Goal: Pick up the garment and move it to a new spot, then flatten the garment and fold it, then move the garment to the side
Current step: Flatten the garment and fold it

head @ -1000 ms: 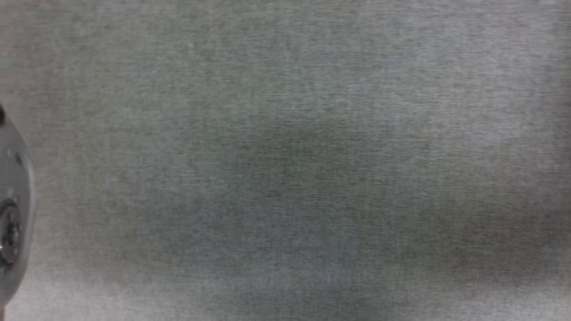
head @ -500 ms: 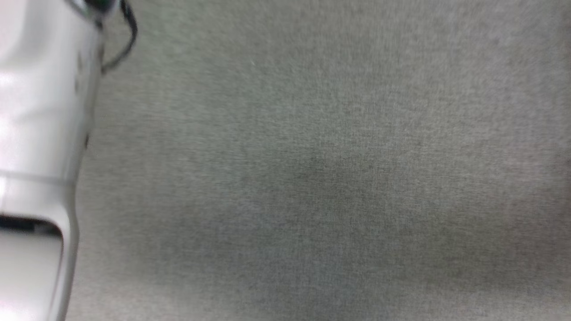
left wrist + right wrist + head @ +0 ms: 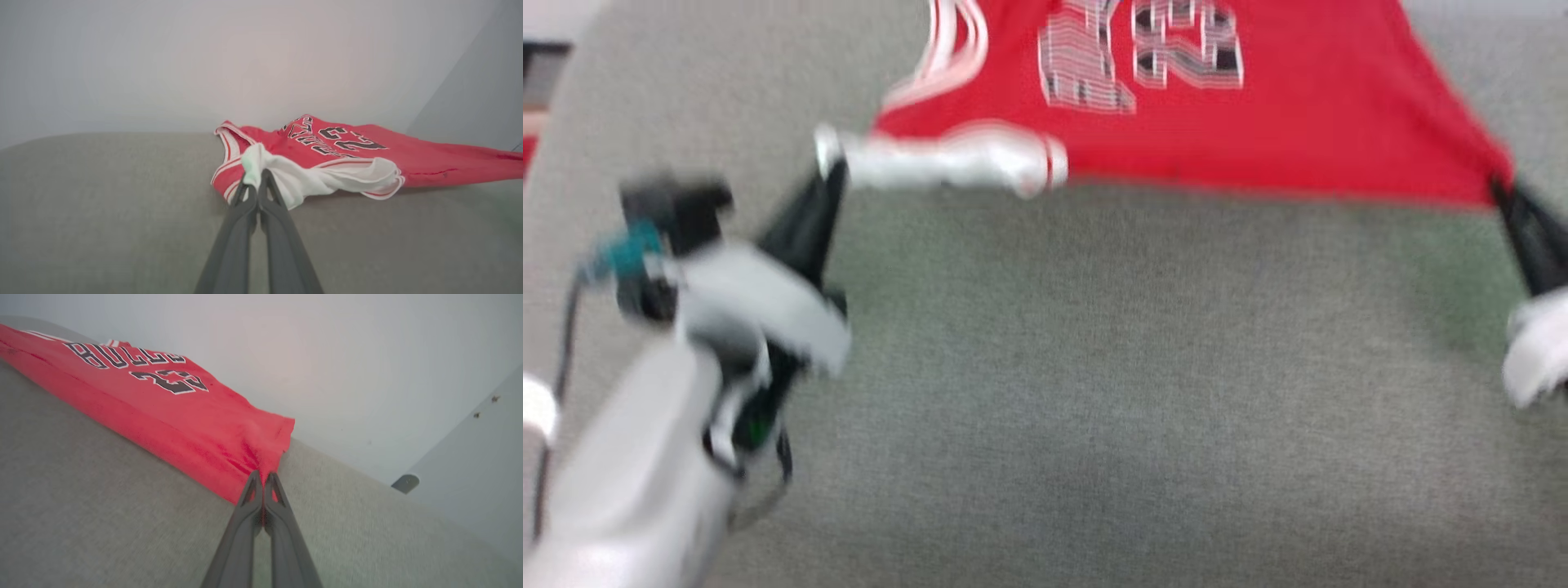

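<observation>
Both my grippers are closed on cloth: my left gripper is clamped on the bunched tip of a white short sleeve, and my right gripper is pinched on the red hem corner of the same large red jersey garment with black, white-edged BULLS and 23 lettering. I judge a slip to be the main risk. Each grip holds only a thin fold at the very fingertips, so pulling my arms apart too hard, or dragging the cloth over the grey woven surface, could free one corner or stretch the sleeve and skew the body. The garment spans between my two grippers, its near edge drawn fairly straight and its lettered front up, with the far part resting on the surface close to the pale wall.
</observation>
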